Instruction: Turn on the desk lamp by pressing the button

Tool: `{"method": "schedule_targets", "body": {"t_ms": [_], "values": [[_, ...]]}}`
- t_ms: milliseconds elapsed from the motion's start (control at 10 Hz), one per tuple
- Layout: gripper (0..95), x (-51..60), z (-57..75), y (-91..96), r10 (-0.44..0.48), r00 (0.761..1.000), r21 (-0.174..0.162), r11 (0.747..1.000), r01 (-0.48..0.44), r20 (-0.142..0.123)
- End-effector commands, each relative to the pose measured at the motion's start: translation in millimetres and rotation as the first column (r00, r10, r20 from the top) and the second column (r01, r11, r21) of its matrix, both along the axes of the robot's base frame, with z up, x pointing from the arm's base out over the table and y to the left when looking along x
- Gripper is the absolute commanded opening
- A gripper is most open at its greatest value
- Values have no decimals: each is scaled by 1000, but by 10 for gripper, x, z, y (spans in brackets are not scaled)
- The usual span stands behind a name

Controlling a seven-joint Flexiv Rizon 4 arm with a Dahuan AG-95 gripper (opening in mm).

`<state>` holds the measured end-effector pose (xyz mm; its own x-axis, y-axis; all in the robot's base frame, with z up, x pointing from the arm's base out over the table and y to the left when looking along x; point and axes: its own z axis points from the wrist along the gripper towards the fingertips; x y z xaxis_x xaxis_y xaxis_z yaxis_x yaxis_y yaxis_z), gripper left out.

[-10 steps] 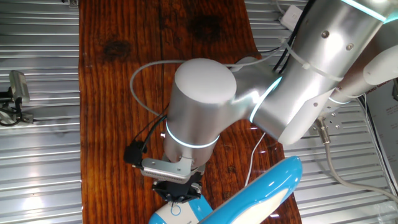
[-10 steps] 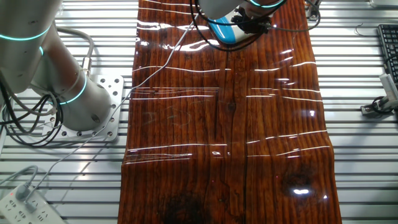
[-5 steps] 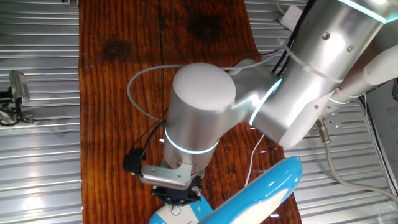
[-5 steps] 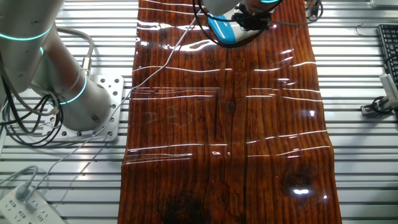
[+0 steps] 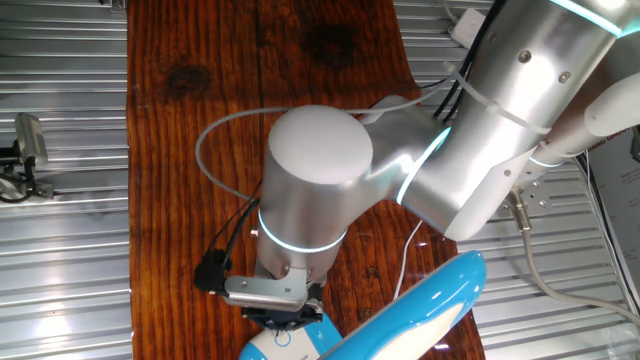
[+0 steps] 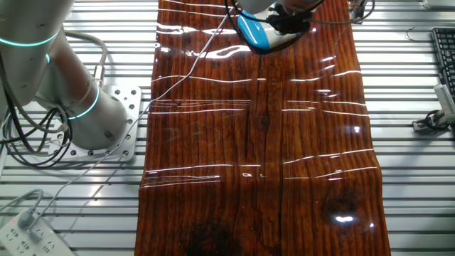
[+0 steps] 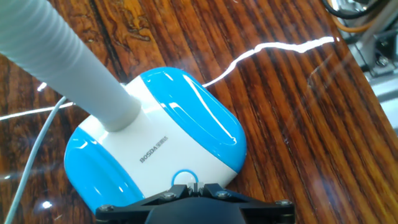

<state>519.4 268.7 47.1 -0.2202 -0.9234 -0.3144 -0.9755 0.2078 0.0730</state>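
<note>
One desk lamp [image 7: 155, 134] sits on one wooden table [image 7: 292, 112], with one robot arm [image 5: 400, 170] over it. Closest in the hand view, the black gripper [image 7: 194, 186] hangs right above the near edge of the lamp's base, its tip over the small ringed round button [image 7: 185, 180] on the white band there. From this angle the fingertips meet in a narrow point with no gap between them that I can make out; whether they actually touch the button I cannot tell. They hold nothing.

The lamp's base is rounded and glossy, sky-blue on two sides with a white strip across the middle carrying small grey lettering. A pale neck [image 7: 68, 56] rises from the white part and leans off toward the top left corner. One thin white cord [image 7: 31, 155] trails away on the left over the dark, shiny grain.

From one fixed view, the lamp's long blue and white head [image 5: 420, 310] lies just beside the silver wrist. In the other fixed view, the lamp [image 6: 254, 32] sits at the far end of the table.
</note>
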Motion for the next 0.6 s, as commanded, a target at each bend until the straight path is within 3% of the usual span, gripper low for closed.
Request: {"method": "schedule_targets", "body": {"t_ms": [100, 600], "values": [[0, 26, 11, 5, 19, 1000, -2, 1000, -19, -3], [0, 110, 35, 26, 66, 998, -23, 998, -66, -9]]}}
